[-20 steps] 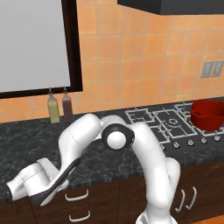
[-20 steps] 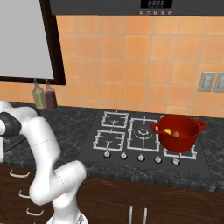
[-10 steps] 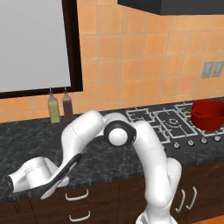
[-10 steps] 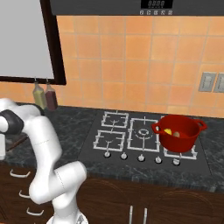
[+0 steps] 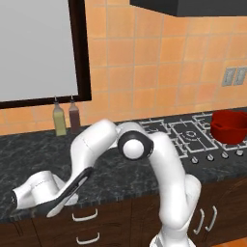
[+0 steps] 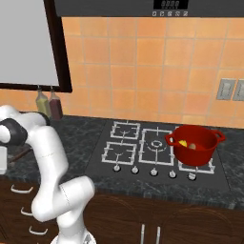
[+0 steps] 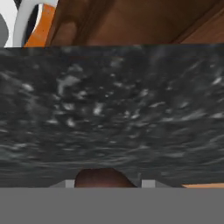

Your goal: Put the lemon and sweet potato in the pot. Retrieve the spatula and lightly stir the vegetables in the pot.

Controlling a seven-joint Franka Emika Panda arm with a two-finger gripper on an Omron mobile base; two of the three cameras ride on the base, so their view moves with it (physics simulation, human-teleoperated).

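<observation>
The end effector (image 5: 53,205) is hanging low at the front left edge of the desk (image 5: 29,154), gripping the spatula (image 5: 72,189) by its dark handle; the blade is hidden. In the hand view the rounded brown handle end (image 7: 103,178) is sitting between the finger tips, cut off below. No writing is legible anywhere. Two bottles (image 5: 66,117) are standing by the tiled wall. Well apart, the pot (image 6: 195,144) is sitting on the stove (image 6: 143,152), holding the lemon (image 6: 183,143) and sweet potato (image 6: 192,146).

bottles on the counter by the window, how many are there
2. A yellowish-green bottle and a dark brown bottle stand side by side against the tiled wall, below the window frame's corner, left of the stove. None seems hidden.
</observation>
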